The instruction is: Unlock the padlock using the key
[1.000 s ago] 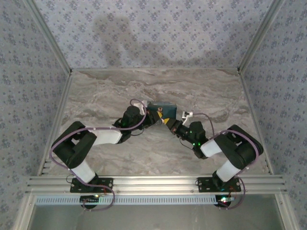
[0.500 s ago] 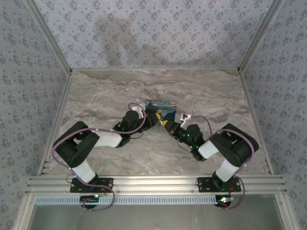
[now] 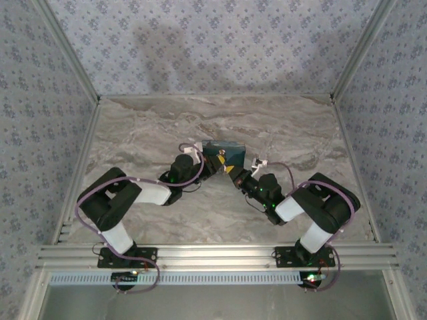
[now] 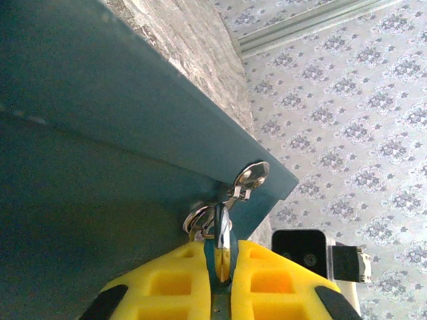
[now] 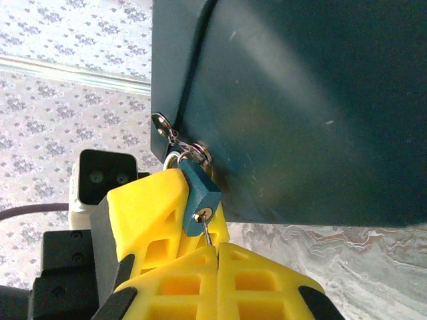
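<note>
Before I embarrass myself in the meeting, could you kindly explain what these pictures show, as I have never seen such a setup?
Gladly. These are two robot arms bolted at the near edge of a marble-patterned table. The top picture looks down from above and behind them, with the left arm on the left and the right arm on the right. The other two pictures come from a small camera on each wrist, so the yellow blocks at the bottom are that arm's own fingers. On the table is a dark teal box, with a small blue padlock hooked on its latch. The left fingers are shut on the padlock, steadying it. The right fingers are shut on a key, whose tip is at the padlock's keyhole.
</note>
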